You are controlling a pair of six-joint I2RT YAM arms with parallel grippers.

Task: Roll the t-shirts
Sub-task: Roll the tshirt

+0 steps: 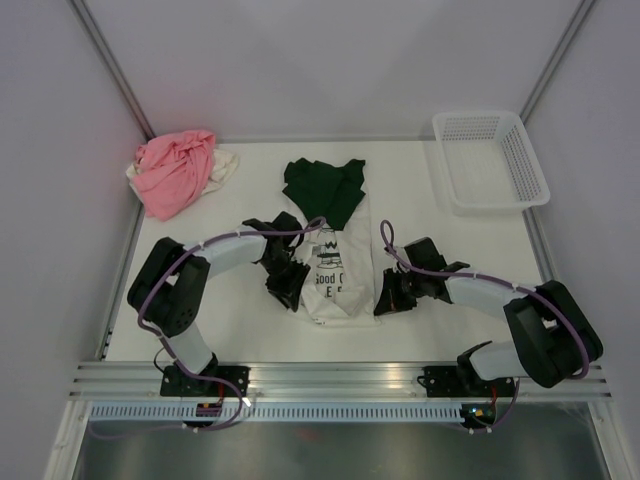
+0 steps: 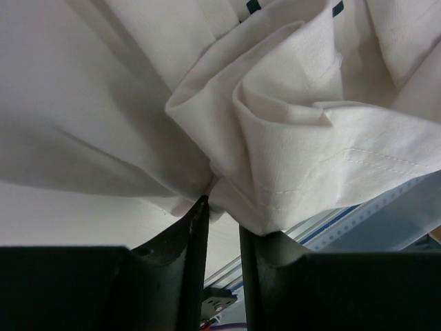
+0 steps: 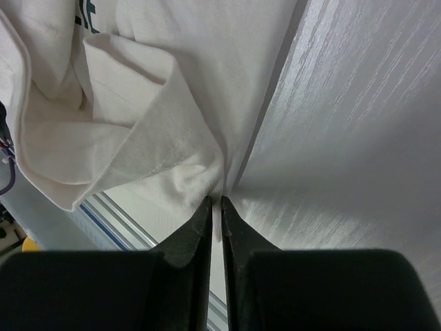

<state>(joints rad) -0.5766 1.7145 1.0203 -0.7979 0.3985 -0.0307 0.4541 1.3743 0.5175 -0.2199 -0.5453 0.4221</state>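
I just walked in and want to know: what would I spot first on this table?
Probably the two black grippers, left gripper and right gripper, at either side of the cream t-shirt with black lettering in the middle. A dark green t-shirt lies just behind it. A pink t-shirt sits bunched at the back left, and a white mesh basket at the back right.

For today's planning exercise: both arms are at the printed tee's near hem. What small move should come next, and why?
Probably start rolling the hem with both grippers, left and right. The printed tee lies flat and unrolled, and cloth is already pinched in both sets of fingers, so rolling can begin.
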